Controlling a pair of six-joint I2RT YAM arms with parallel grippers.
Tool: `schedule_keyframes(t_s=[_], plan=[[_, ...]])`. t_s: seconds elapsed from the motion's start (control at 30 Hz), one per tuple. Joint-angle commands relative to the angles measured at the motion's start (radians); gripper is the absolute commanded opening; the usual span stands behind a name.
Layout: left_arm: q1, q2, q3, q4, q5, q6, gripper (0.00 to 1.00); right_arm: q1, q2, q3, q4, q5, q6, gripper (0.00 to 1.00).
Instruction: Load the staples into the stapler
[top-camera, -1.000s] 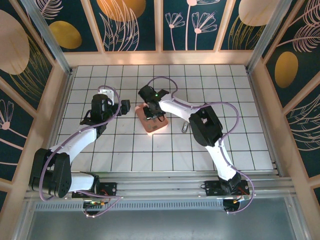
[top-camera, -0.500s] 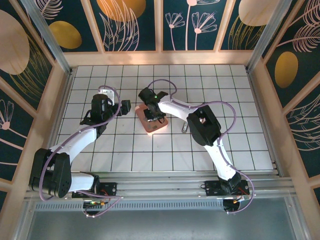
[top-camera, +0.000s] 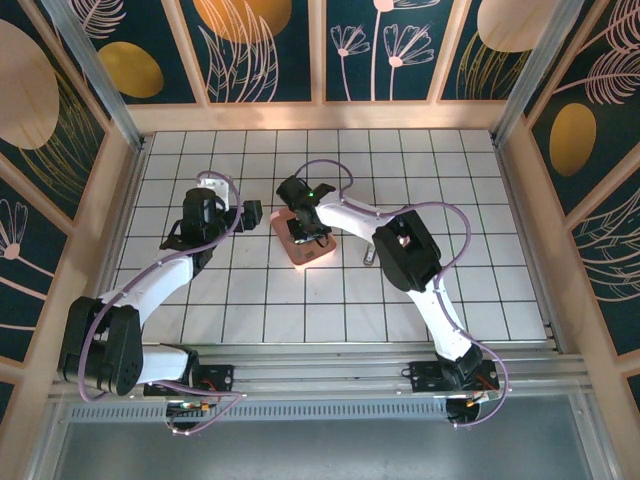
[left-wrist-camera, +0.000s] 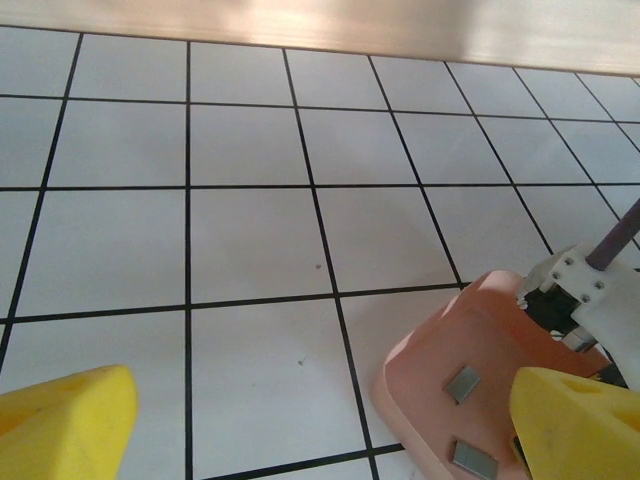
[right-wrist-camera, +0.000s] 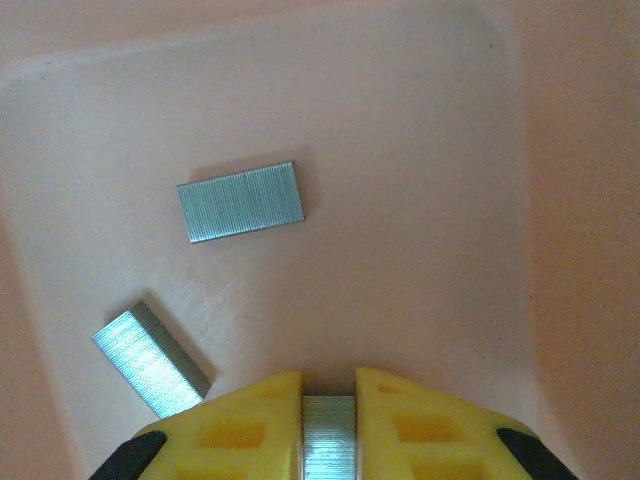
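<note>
Two staples lie loose in the pink tray. Inside it, the right tool pinches a third strip. The left tool gapes wide beside the tray. The stapler lies on the table, right of the tray.

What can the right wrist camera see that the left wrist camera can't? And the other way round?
Right wrist camera: a small grey metal staple strip pinched between the yellow fingers of the right end effector.
Left wrist camera: the white tiled table with black grid lines, the light wooden wall behind it, and the left end effector with its yellow fingers wide apart.
Both: the pink rounded plastic tray with two loose grey staple strips lying in it.
</note>
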Motion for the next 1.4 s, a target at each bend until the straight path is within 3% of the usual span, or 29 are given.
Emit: schedule_keyframes(t_s=[0.0,0.27,0.8,1.03,1.37], plan=[[-0.003,-0.014,0.017,0.026,0.029,0.024,0.95,-0.003,-0.043,-0.026,0.042,0.015,0.020,0.19],[-0.003,-0.068,-0.005,0.060,0.101,0.065,0.96,0.003,-0.281,-0.167,0.124,0.014,0.078,0.19],[-0.003,-0.142,-0.042,0.126,0.194,0.084,0.95,0.041,-0.797,-0.780,0.291,0.022,0.362,0.19],[-0.003,-0.134,-0.043,0.129,0.200,0.080,0.95,0.049,-0.869,-0.958,0.284,-0.018,0.462,0.19],[-0.004,-0.119,-0.042,0.125,0.197,0.081,0.95,0.048,-0.827,-1.043,0.280,-0.054,0.484,0.20]])
